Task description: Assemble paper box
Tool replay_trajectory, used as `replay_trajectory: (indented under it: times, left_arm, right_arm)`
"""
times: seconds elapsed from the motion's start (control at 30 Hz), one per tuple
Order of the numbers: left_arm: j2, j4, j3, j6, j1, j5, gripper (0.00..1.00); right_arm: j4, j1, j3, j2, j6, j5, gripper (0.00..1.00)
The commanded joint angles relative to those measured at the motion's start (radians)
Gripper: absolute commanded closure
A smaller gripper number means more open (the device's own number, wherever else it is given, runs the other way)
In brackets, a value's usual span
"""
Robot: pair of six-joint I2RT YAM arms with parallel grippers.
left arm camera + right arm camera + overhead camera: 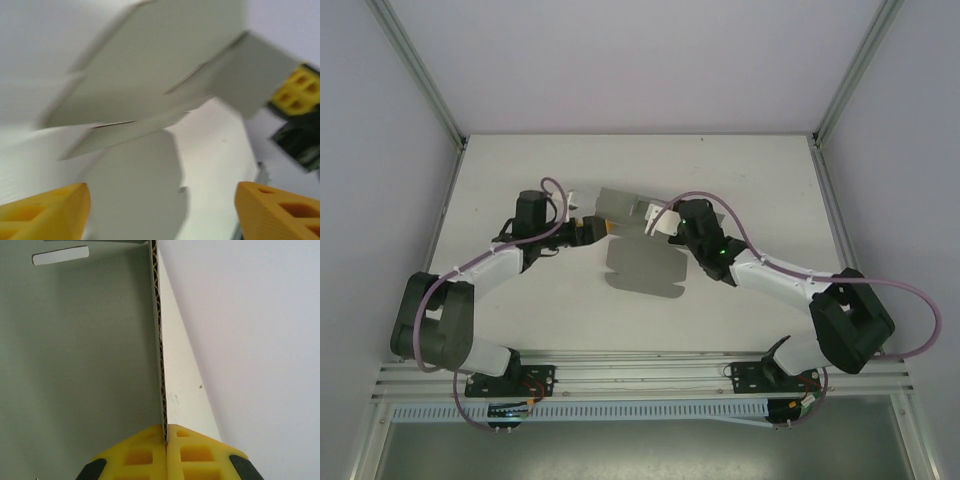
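The paper box [623,206] is a flat grey cardboard sheet with flaps and a slot, held up off the white table [520,180] between the two arms. My right gripper [656,218] is shut on the sheet's right edge. In the right wrist view its yellow pads [192,455] pinch the corrugated edge [161,350], with the grey face [75,365] to the left. My left gripper [594,228] stands open just left of the sheet. In the left wrist view the sheet [165,65] hangs ahead and above, clear of both yellow fingers [50,210].
Another dark grey panel of the cardboard shows below. Grey walls and metal frame posts [420,75] close in the table on three sides. A metal rail [640,375] carries both arm bases at the near edge.
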Motion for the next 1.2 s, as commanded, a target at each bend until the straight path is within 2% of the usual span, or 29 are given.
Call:
replay_trajectory:
  times: [0.0, 0.1, 0.2, 0.3, 0.47, 0.67, 0.8, 0.87, 0.93, 1.1, 1.17]
  left_arm:
    - [-0.05, 0.048, -0.04, 0.186, -0.002, -0.06, 0.13]
    - [-0.038, 0.15, -0.052, 0.266, -0.003, -0.043, 0.13]
    - [-0.002, 0.117, -0.018, 0.321, -0.002, -0.029, 0.14]
    - [0.04, 0.097, 0.003, 0.339, -0.003, -0.006, 0.18]
    - [0.075, 0.18, -0.013, 0.34, -0.004, 0.029, 0.18]
    - [0.151, 0.204, 0.04, 0.342, -0.015, 0.103, 0.24]
    - [0.186, 0.186, 0.068, 0.364, -0.044, 0.088, 0.29]
    - [0.202, 0.175, 0.082, 0.373, -0.063, 0.064, 0.36]
    - [0.216, 0.174, 0.095, 0.362, -0.076, 0.037, 0.38]
    - [0.221, 0.222, 0.084, 0.319, -0.09, -0.048, 0.57]
    - [0.219, 0.191, 0.09, 0.324, -0.093, -0.068, 0.6]
  right_arm:
    - [-0.133, -0.025, 0.056, -0.037, 0.076, -0.137, 1.0]
    - [-0.164, -0.038, 0.078, -0.035, 0.102, -0.184, 1.0]
    - [-0.191, -0.052, 0.1, -0.029, 0.111, -0.187, 1.0]
    - [-0.214, -0.072, 0.121, -0.023, 0.135, -0.253, 1.0]
    - [-0.219, -0.094, 0.14, -0.017, 0.155, -0.32, 1.0]
    - [-0.251, -0.096, 0.168, 0.0, 0.158, -0.338, 1.0]
    - [-0.237, -0.099, 0.172, 0.003, 0.174, -0.348, 1.0]
    - [-0.24, -0.099, 0.177, 0.005, 0.178, -0.36, 1.0]
    - [-0.243, -0.101, 0.184, 0.01, 0.182, -0.361, 1.0]
    - [-0.237, -0.1, 0.185, 0.005, 0.196, -0.346, 1.0]
    - [-0.242, -0.1, 0.186, 0.002, 0.197, -0.34, 1.0]
